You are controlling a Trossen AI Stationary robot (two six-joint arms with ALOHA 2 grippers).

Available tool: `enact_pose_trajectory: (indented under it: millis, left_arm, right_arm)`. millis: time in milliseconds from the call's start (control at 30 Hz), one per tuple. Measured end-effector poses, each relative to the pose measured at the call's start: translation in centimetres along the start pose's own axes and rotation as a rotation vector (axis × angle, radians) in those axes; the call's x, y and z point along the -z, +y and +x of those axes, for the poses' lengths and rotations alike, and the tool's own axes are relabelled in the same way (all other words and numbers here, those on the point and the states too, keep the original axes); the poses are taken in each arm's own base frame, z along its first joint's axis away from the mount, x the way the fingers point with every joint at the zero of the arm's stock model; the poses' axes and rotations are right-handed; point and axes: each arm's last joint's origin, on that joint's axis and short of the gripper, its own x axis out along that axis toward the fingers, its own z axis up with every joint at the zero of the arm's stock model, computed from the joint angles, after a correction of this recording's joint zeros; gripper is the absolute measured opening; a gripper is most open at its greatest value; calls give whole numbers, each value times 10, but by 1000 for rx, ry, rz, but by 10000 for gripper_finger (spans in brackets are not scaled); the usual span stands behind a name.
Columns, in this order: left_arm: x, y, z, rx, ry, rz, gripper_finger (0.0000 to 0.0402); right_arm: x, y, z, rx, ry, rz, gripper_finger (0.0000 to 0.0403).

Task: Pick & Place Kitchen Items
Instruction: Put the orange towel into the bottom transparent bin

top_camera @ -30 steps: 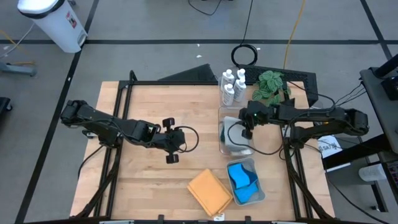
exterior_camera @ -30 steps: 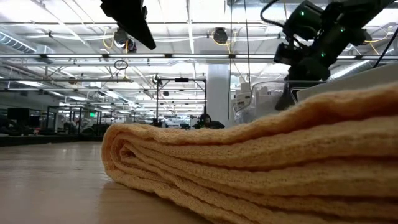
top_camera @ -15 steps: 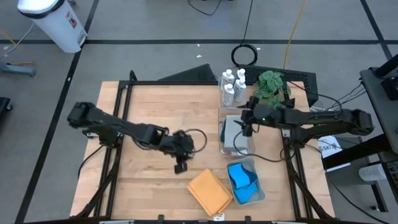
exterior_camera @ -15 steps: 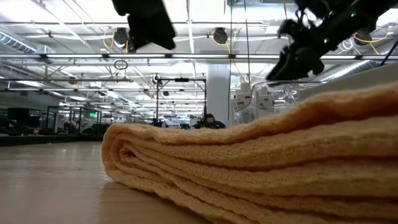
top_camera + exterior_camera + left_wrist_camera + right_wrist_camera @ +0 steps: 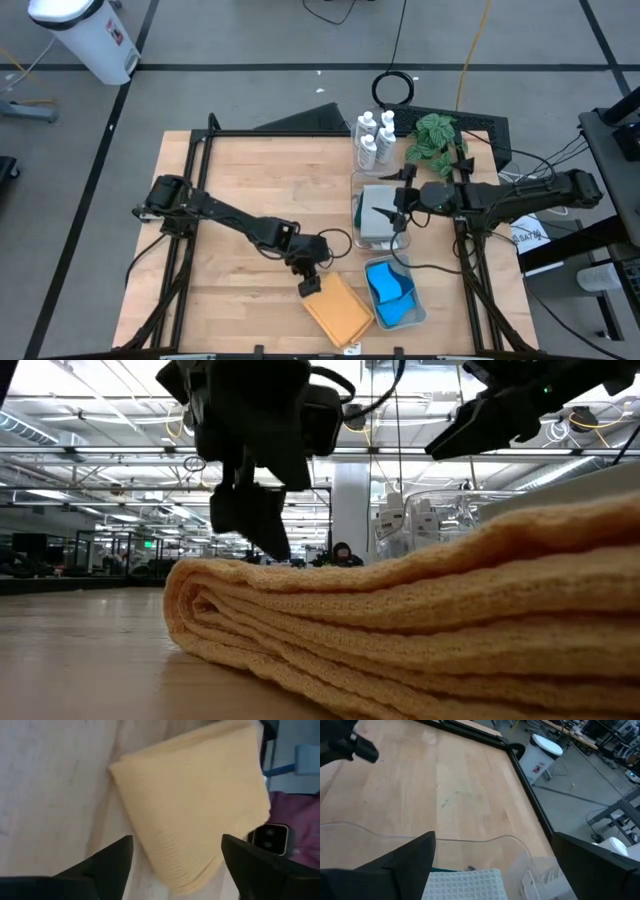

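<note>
A folded orange cloth (image 5: 338,308) lies flat near the table's front edge and fills the foreground of the low view (image 5: 420,630). My left gripper (image 5: 310,280) stands open just above the cloth's far left corner (image 5: 150,785), fingers pointing down; no touch shows. A grey cloth (image 5: 372,228) lies in the clear bin (image 5: 354,238). My right gripper (image 5: 388,212) hovers open above that bin, with the cloth (image 5: 462,882) below its fingers. Blue sponges (image 5: 392,292) lie in the pale tray (image 5: 421,312). White bottles (image 5: 372,136) stand at the back.
A green plant (image 5: 435,135) stands beside the bottles at the far right. The bin's clear rim (image 5: 470,842) rises just ahead of my right gripper. Bare wood (image 5: 240,190) spreads over the table's left and middle.
My left gripper has moved toward the table's near right and come down to the orange cloth's far corner. My right gripper has risen from inside the bin and drawn slightly toward the right edge. The grey cloth stays lying in the bin.
</note>
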Motion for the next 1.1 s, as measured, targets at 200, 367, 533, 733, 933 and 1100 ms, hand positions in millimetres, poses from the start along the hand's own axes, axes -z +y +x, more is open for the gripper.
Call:
enact_pose_trajectory:
  millis: [200,367,533,733,933,1100]
  left_arm:
    - [6,12,24,22,97,-50,313]
    - [8,18,46,127,167,-62,295]
    - [7,19,57,223,186,-45,277]
    - [7,22,57,204,192,-29,198]
    - [8,30,52,146,217,-51,24]
    - [10,24,22,4,192,39,13]
  right_arm:
    - [-1,4,-1,-19,-8,-15,364]
    - [-2,4,-1,-16,-16,-11,364]
    - [-5,3,-1,-8,-46,-12,364]
    - [-9,2,-1,1,-86,-32,363]
    - [-14,1,-2,2,-136,-22,363]
    - [-20,0,-3,-15,-201,133,363]
